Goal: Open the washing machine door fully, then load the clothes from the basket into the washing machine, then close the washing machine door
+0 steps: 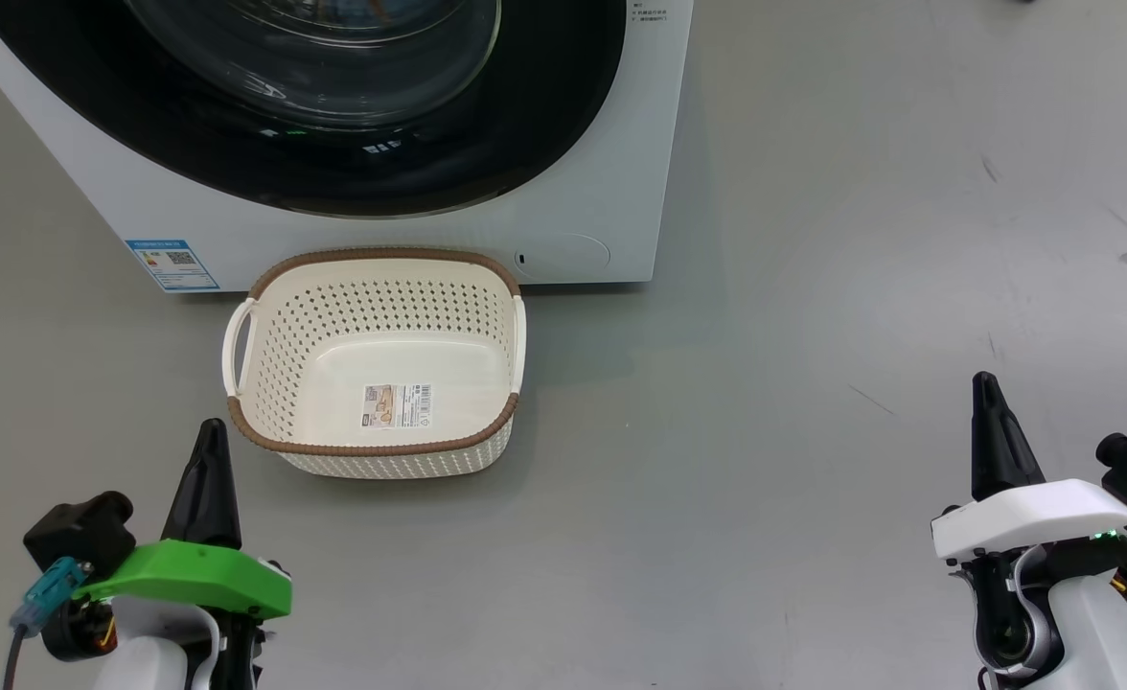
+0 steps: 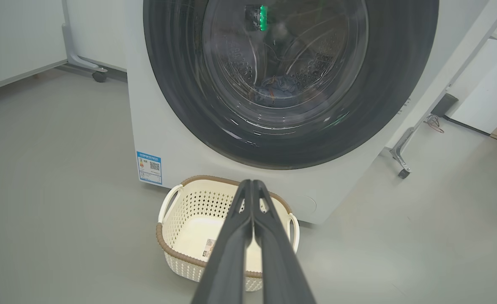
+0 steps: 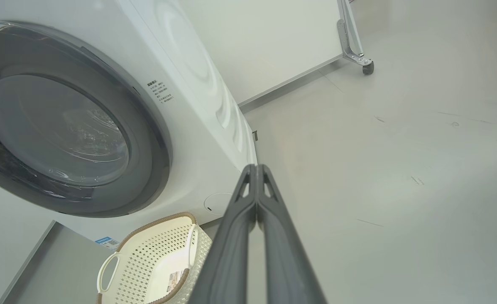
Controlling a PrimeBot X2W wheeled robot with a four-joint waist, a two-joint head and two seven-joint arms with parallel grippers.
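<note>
Left gripper [image 2: 252, 182], right gripper [image 3: 257, 167]: closed, empty.

We see the washing machine door [image 1: 353, 187] ringed in glossy black plastic around a clear, reflective glass bowl [image 1: 333, 57], set in the smooth, lightly glossy white washing machine [image 1: 602, 144]. The basket [image 1: 381, 255] is matt cream plastic with perforated walls, a brown woven-look rim and a paper sticker [image 1: 397, 405] inside. The floor [image 1: 813, 402] is smooth grey, faintly sheened and scuffed. The left gripper [image 1: 209, 433] and right gripper [image 1: 985, 389] look like matt dark plastic.
</note>
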